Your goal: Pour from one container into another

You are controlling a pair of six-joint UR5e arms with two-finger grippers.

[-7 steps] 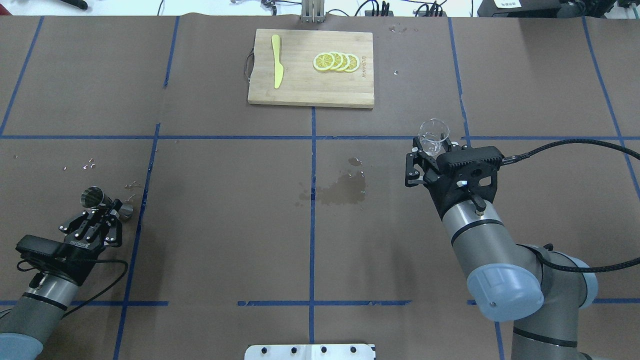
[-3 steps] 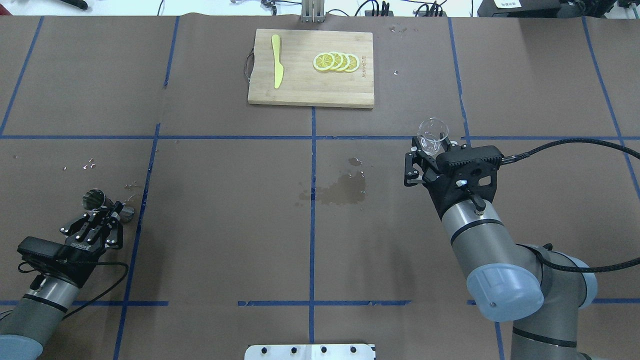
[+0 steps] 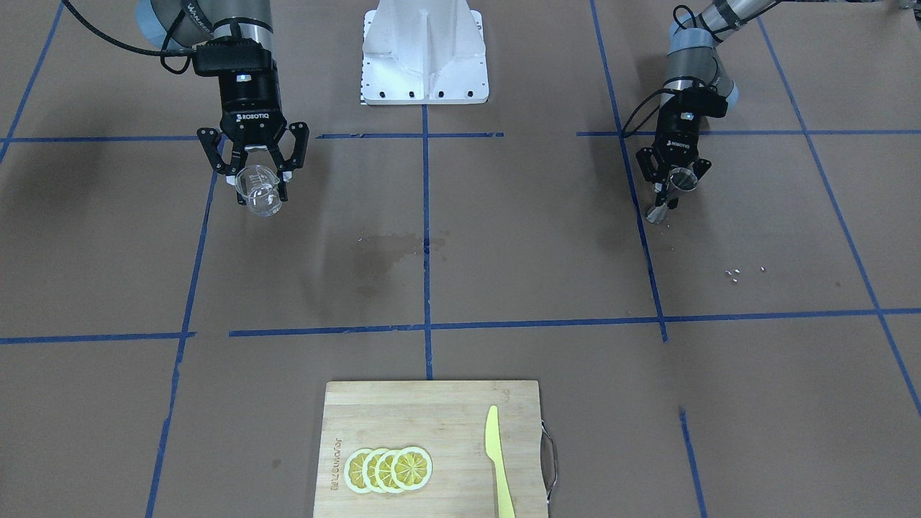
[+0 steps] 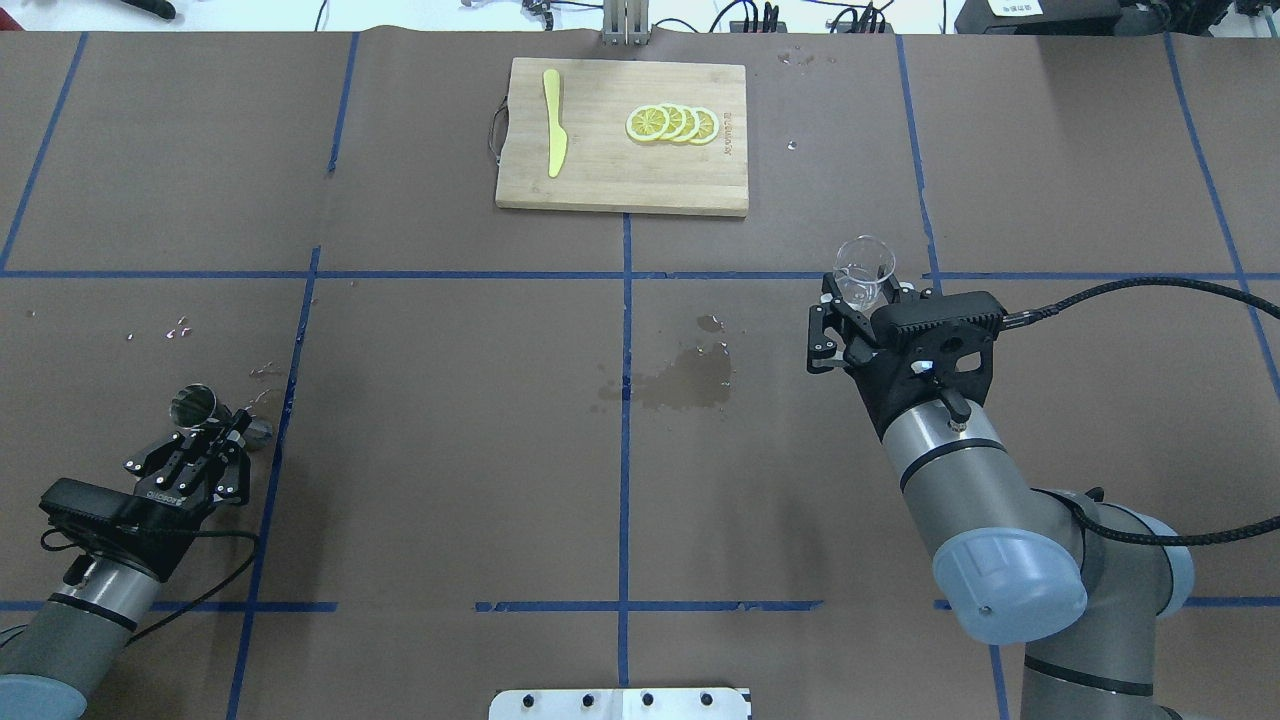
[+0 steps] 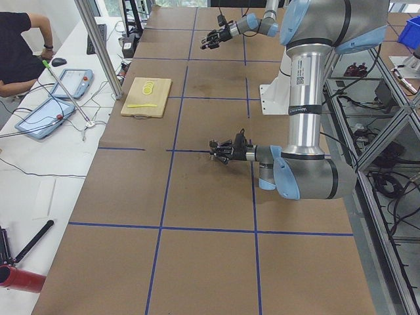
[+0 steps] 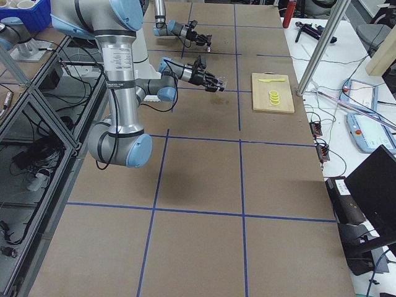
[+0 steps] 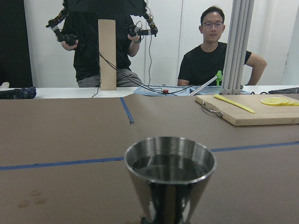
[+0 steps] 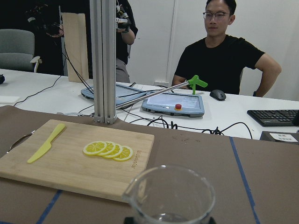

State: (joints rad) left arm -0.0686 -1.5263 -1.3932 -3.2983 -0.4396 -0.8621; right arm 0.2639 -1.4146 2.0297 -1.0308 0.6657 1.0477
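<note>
The right pincer (image 4: 862, 298) is closed on the glass cup (image 4: 866, 266), upright at its tips; the left pincer (image 4: 233, 424) clamps the jigger (image 4: 195, 404) at its waist.

Bright, even overhead light; exterior views are sharp. Soft arm shadows on the brown desk (image 3: 504, 273), heaviest at upper left in the front-facing view. Small glints on the glass cup (image 4: 865, 270). Left wrist view: jigger (image 7: 169, 182) slightly soft, rim reflective, white wall (image 7: 280, 37) near blown out.
</note>
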